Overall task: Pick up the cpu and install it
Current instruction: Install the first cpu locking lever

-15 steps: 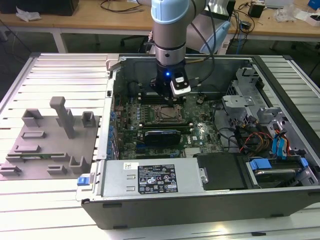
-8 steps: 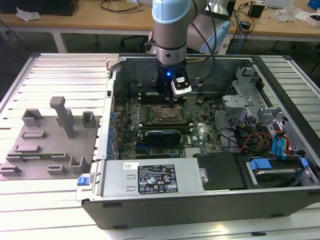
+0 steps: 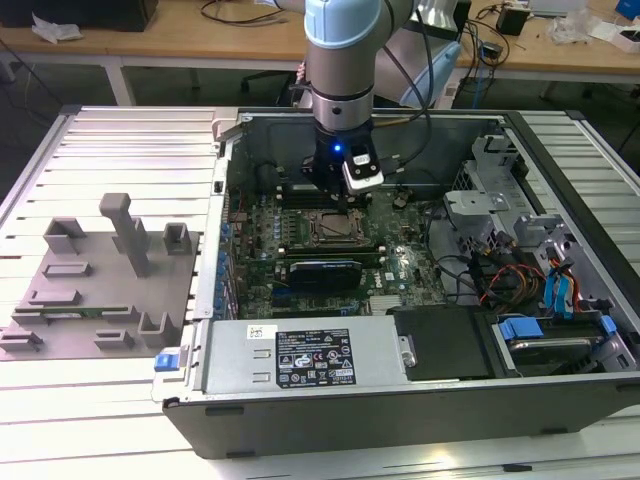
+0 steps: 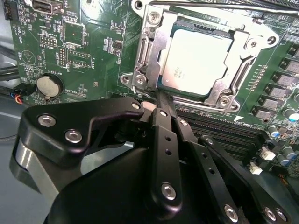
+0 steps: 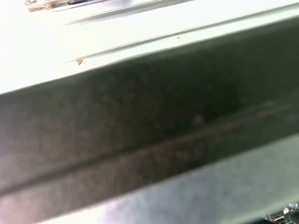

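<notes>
A: Where's the gripper [image 4: 156, 100]?

B: Low over the motherboard [image 4: 88, 42], right at the edge of the socket frame [image 4: 149, 51]. In the second wrist view its black fingers [image 4: 164, 126] come together to a narrow tip, with nothing between them that I can see. They look closed and empty.

A: And the cpu [image 4: 196, 60]?

B: Sitting flat in the socket, silvery top up, the metal frame around it. The fingertips are just beside its near edge; whether they touch it, I cannot tell.

A: What lies round that?

B: A round coin battery [image 4: 48, 86] sits on the green board well apart from the socket. In the exterior view the arm [image 3: 342, 60] reaches straight down into the open computer case [image 3: 420, 400], with the gripper [image 3: 345, 205] above the socket [image 3: 335, 228]. A grey parts tray [image 3: 100, 290] rests on the table at the exterior view's left, outside the case.
</notes>
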`<state>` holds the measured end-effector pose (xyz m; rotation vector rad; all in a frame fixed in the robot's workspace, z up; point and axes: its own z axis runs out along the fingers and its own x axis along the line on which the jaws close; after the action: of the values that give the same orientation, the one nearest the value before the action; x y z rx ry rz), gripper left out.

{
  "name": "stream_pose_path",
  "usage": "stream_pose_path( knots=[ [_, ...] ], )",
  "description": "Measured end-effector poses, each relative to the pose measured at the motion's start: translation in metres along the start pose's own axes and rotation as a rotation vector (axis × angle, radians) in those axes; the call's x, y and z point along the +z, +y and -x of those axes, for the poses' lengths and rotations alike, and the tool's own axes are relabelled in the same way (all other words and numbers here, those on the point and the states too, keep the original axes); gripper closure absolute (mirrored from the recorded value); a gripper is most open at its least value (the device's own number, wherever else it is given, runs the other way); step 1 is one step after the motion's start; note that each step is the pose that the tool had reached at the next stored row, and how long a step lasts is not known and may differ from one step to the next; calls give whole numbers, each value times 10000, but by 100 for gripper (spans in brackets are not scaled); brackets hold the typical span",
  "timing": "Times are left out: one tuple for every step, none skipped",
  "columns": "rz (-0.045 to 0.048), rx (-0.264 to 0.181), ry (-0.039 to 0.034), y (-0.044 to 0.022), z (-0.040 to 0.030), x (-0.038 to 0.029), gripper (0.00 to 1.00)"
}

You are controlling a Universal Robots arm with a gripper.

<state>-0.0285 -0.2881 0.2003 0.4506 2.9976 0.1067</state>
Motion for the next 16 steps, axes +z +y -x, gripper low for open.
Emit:
stream_pose_path(
  knots=[
    [4, 0, 2, 0, 0, 0, 89],
    [10, 1, 3, 1, 1, 0, 89],
    [13, 1, 5, 1, 2, 0, 89],
    [16, 1, 6, 2, 3, 0, 89],
    [18, 1, 8, 3, 6, 0, 89],
    [17, 2, 8, 4, 8, 0, 89],
    [18, 3, 7, 5, 9, 1, 89],
    [18, 3, 8, 6, 12, 1, 89],
    [21, 2, 7, 7, 14, 2, 89],
    [27, 3, 7, 8, 16, 3, 89],
    [32, 4, 9, 9, 18, 3, 89],
    [35, 4, 11, 10, 19, 3, 89],
    [38, 5, 11, 10, 20, 3, 89],
    [39, 5, 11, 11, 21, 3, 89],
    [38, 5, 12, 10, 21, 3, 89],
    [38, 4, 12, 11, 21, 2, 89]
  ],
)
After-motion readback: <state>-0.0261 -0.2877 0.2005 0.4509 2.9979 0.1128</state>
